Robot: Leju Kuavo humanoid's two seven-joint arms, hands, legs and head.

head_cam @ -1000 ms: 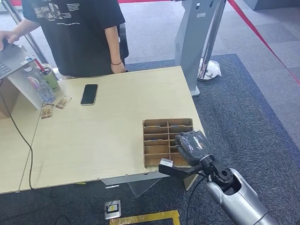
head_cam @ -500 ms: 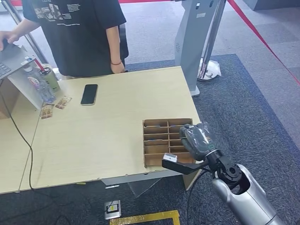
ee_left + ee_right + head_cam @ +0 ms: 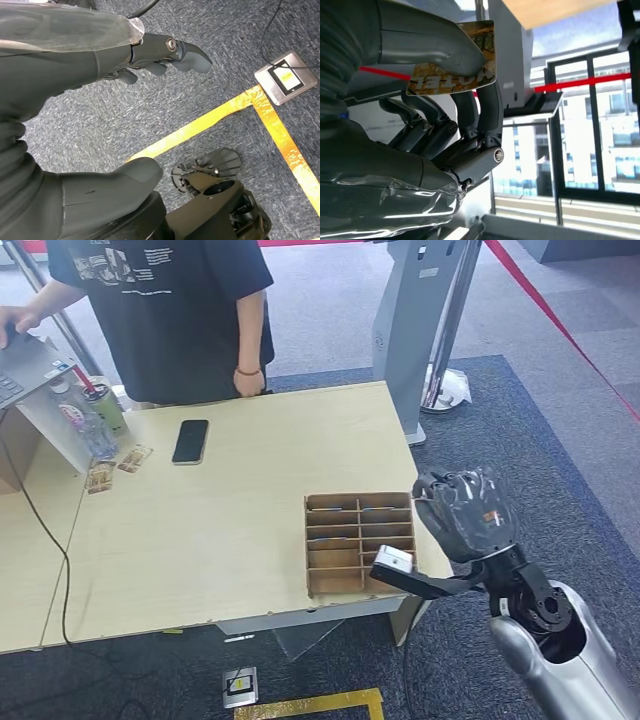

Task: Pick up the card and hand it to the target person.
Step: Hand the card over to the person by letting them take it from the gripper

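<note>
Since a second ago the right hand (image 3: 462, 512) has lifted off the cardboard tray (image 3: 359, 542) and swung out past the table's corner, turning so its fingers now point up and back toward the table. It pinches the card (image 3: 452, 57) between the thick thumb (image 3: 433, 42) and the darker fingers; in the wrist view the card sits flat under the thumb, printed face showing. From the head view the card looks like the thin pale sliver at the fingertips, though that is hard to be sure of.

Carrying is the step in hand. To do it well, keep the thumb pressure steady while the wrist turns, since the card is held near one edge and could pivot out. Swing the arm over the table (image 3: 226, 500) toward the person in the black shirt (image 3: 166, 320) at the far side, and present the free edge outward.

The left hand (image 3: 113, 100) hangs over the carpet, fingers loosely apart, holding nothing.
</note>
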